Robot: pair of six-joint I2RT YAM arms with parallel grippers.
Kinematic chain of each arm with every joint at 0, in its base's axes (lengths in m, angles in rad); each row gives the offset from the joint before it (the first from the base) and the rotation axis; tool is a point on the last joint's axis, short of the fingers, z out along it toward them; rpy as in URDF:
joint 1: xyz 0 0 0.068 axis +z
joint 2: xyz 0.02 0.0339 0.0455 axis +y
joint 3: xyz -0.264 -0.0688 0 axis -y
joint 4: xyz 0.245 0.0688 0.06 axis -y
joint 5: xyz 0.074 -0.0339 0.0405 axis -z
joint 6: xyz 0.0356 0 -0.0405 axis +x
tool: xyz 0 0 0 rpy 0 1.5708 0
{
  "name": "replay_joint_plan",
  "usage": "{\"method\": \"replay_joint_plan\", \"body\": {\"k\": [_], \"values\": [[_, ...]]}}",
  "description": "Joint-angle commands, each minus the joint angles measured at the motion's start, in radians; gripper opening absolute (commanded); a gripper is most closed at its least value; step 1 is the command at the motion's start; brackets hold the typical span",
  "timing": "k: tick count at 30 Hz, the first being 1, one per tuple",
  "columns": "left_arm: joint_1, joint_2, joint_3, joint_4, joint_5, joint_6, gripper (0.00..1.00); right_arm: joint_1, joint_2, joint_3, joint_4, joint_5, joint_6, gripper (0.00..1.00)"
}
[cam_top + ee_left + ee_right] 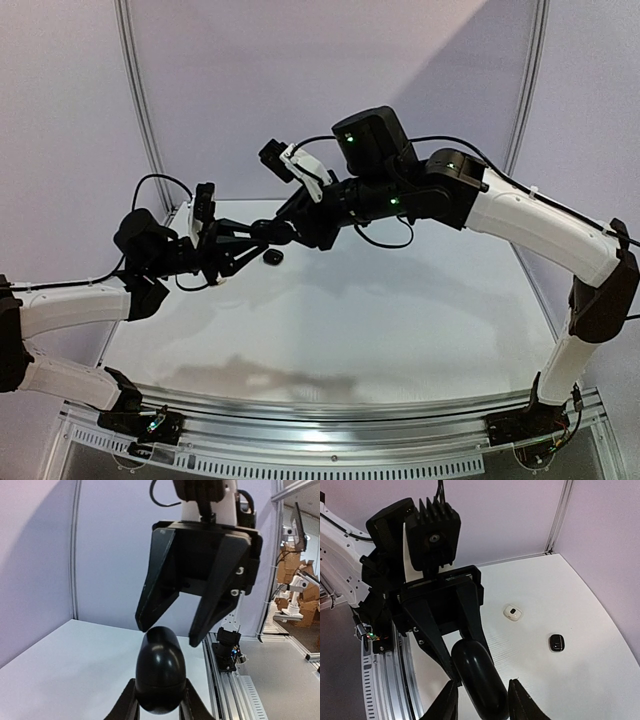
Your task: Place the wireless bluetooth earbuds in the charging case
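Note:
A glossy black oval charging case (160, 672) is closed and held in the air above the back left of the table. My left gripper (159, 702) is shut on its lower end. My right gripper (172, 630) faces it from the other side, jaws open astride the case's other end, one fingertip (146, 622) touching it. The right wrist view shows the same case (477, 680) between my right fingers (524, 702), with a gap on one side. No earbud is in either gripper. In the top view both grippers meet (258, 238).
A small white rounded piece with a dark spot (512, 612) and a small glossy black piece (557, 643) lie on the white table (580, 690); I cannot tell if they are earbuds or cases. The black one shows under the grippers (272, 257). A metal rail (235, 690) edges the table.

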Motion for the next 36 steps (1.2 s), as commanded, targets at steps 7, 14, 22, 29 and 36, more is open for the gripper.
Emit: {"method": "replay_joint_plan", "body": {"k": [7,14,22,29,36], "values": [[0.065,0.085,0.111,-0.33,-0.221,-0.062,0.0,-0.102,-0.153,-0.232,0.229,0.314,0.173,0.52],[0.193,0.319,0.349,-0.68,-0.136,-0.134,0.0,-0.176,-0.281,-0.453,0.31,0.35,0.291,0.57],[0.288,0.57,0.438,-1.022,-0.091,-0.132,0.0,-0.205,-0.301,-0.565,0.304,0.322,0.333,0.61],[0.321,0.724,0.487,-1.084,-0.036,-0.215,0.0,-0.235,-0.283,-0.626,0.336,0.288,0.385,0.62],[0.341,0.795,0.484,-1.097,-0.034,-0.271,0.16,-0.235,-0.265,-0.645,0.351,0.279,0.431,0.63]]}}
